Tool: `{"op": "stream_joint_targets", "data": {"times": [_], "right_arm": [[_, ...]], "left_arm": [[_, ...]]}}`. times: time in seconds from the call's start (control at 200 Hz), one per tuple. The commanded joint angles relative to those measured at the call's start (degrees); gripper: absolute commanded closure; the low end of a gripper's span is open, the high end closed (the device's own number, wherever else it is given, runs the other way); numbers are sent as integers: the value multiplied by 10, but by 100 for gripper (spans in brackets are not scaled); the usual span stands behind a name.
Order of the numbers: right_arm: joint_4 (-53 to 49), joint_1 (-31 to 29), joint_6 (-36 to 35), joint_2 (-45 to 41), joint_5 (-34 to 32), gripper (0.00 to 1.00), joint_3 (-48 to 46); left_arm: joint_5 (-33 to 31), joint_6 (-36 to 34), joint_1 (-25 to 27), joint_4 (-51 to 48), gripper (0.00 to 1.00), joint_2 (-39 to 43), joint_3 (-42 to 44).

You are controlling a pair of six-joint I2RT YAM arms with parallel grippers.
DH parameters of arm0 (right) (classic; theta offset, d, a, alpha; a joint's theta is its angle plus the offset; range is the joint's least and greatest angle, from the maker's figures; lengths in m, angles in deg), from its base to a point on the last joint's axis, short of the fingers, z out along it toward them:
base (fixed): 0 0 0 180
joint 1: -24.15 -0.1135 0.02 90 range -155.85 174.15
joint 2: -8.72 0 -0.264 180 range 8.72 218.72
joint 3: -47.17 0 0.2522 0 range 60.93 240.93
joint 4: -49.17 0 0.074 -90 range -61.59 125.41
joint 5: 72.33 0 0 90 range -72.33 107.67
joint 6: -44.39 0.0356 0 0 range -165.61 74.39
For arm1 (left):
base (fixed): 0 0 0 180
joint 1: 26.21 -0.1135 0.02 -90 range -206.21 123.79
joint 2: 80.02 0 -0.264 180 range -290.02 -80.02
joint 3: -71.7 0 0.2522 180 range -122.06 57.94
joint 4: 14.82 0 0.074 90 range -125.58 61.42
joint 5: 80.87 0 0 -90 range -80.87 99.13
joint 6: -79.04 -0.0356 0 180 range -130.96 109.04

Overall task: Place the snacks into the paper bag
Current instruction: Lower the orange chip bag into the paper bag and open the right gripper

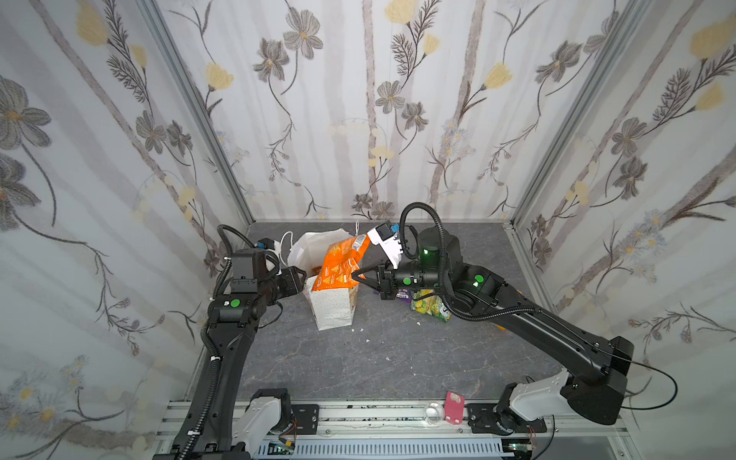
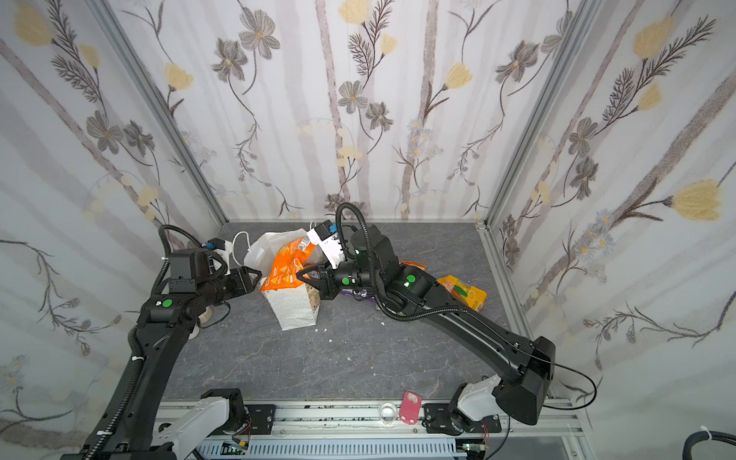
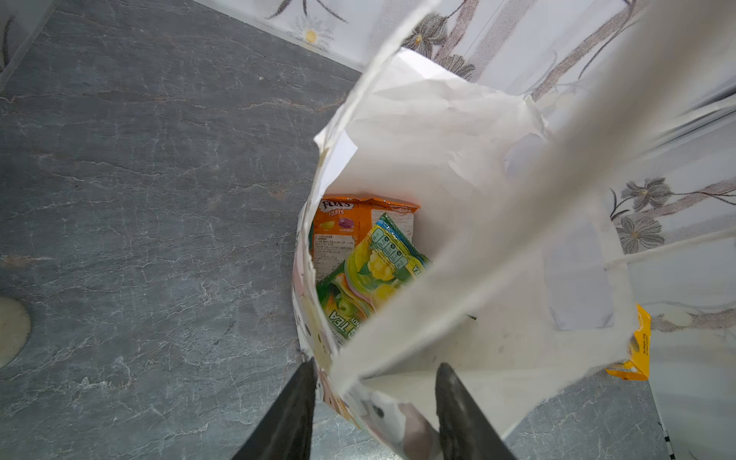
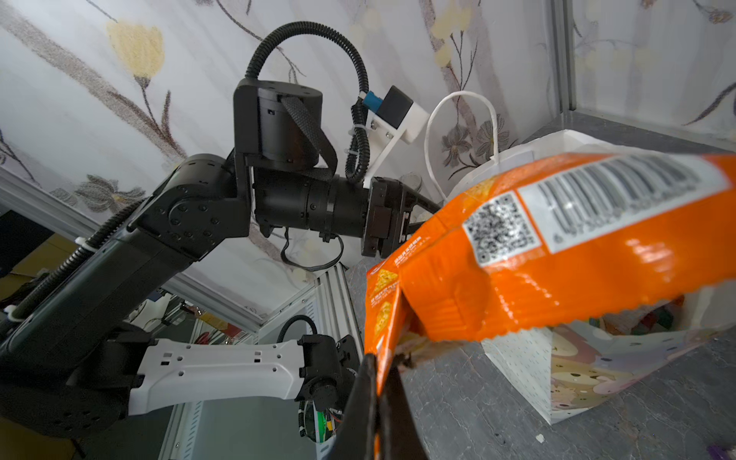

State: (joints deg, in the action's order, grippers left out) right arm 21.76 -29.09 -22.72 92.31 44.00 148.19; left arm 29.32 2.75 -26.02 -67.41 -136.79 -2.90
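Orange film marks the snack under study: the orange packet is pinched at one corner by the right hand, whose fingers are pressed together on the foil. The packet slants across the open mouth of the paper bag. We cannot tell whether its lower end has entered the bag. On its back we see a white barcode label and a QR code; the small print beside them is too fine to read.

The bag stands on the grey bench towards the back wall, between the two hands. Its dotted narrow side faces us in both top views, and a white cord handle rises at its far left.

The left hand meets the bag at its rim. Its fingers are narrowly parted and clamp a fold of the paper between them, one finger lying against the printed outer face.

Looking down into the bag in the left wrist view, we find two snacks at the bottom. One is a FOX'S packet, orange and lettered "FOX'S FRUITS". A green packet overlaps it, and on this one we read "TEA".

Right of the bag, a purple packet and a green-yellow packet lie on the bench under the right arm. A yellow-orange packet lies farther right. Their lettering is too small to read.
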Motion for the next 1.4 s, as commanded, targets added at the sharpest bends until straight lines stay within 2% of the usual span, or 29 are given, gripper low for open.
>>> {"op": "stream_joint_targets", "data": {"times": [0.0, 0.235, 0.385, 0.754, 1.184, 1.399], "right_arm": [[-27, -2, -26, 21, -25, 100, 34], [-76, -3, -51, 75, -73, 100, 112], [-115, 1, -61, 139, -107, 100, 172], [-193, 11, -83, 266, -106, 100, 325], [-221, 24, -91, 298, -90, 100, 335], [-220, 26, -91, 304, -16, 100, 335]], "left_arm": [[-1, 0, 0, 11, 52, 3, 2], [0, -1, 0, 9, 52, 6, 4], [0, -1, 0, 8, 52, 8, 5], [-2, -4, 0, 7, 52, 8, 9], [-13, -11, 0, 4, 52, 3, 4], [-16, -11, 0, 2, 52, 4, 2]]}}
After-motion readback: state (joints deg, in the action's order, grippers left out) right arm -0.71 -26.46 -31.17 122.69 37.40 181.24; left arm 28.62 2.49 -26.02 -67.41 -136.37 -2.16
